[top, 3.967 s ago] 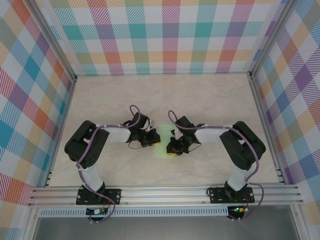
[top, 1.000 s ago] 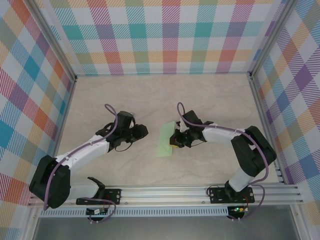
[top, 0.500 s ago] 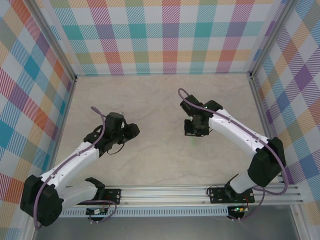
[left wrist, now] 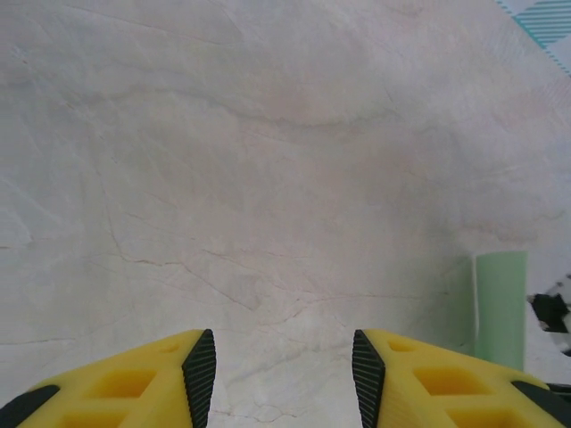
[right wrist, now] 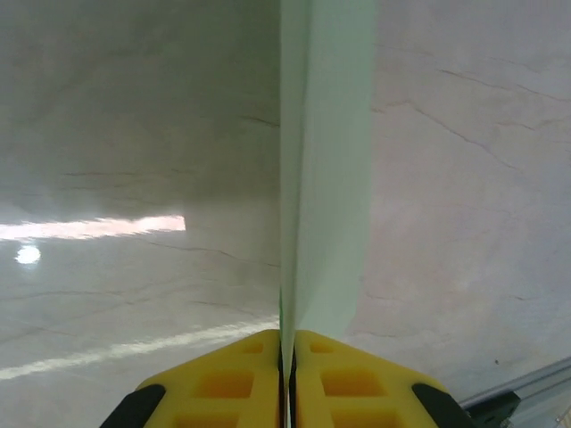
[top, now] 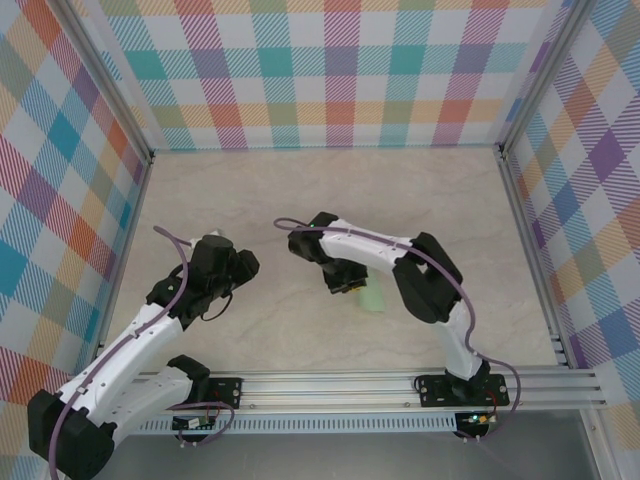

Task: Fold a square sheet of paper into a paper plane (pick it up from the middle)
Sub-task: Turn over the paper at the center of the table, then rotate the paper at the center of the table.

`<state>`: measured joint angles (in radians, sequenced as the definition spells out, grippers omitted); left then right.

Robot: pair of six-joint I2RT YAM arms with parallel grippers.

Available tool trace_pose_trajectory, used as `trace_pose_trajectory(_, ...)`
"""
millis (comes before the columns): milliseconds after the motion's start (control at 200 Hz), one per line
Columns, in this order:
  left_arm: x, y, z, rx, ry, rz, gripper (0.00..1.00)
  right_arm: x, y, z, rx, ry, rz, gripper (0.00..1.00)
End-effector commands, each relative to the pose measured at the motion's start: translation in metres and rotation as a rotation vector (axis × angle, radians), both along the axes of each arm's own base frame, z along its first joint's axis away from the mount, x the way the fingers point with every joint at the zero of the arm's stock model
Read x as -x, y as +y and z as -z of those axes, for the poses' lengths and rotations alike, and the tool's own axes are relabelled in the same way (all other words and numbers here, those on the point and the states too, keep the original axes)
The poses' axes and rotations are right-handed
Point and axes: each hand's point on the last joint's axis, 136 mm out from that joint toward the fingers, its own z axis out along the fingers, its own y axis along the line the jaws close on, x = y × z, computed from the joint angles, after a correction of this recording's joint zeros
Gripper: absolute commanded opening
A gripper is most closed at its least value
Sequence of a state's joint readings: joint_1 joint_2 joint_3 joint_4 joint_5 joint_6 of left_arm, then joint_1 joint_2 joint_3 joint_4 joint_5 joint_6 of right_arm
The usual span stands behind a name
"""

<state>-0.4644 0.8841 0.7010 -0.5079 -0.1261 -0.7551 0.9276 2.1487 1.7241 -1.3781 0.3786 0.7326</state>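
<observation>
Swung leftward, right jaws pinch the paper plane.

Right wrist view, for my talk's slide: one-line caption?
Right hand shut on the folded mint-green paper, held edge-on over the pale table.

You have nothing to read here: the folded paper is plain green, the yellow left claw and right claw carry no marking, and the table and checked walls bear no writing.
</observation>
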Motion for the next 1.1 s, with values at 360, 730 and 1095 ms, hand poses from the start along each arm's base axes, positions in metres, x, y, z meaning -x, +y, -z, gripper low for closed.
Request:
trace_pose_trajectory(360, 0.005, 0.005, 0.0, -0.012, 0.026, 0.001, 0.5, -0.016, 0.088, 0.002, -0.393, 0.054, 0.04, 0.3)
trace_pose_trajectory(730, -0.015, -0.08, 0.019, 0.249, 0.131, 0.287, 0.48, -0.041, 0.064, -0.038, -0.93, -0.015, 0.131, 0.39)
trace_pose_trajectory(1095, -0.056, -0.168, 0.079, 0.273, 0.339, 0.437, 0.31, -0.033, 0.031, -0.007, -1.136, 0.042, 0.268, 0.2)
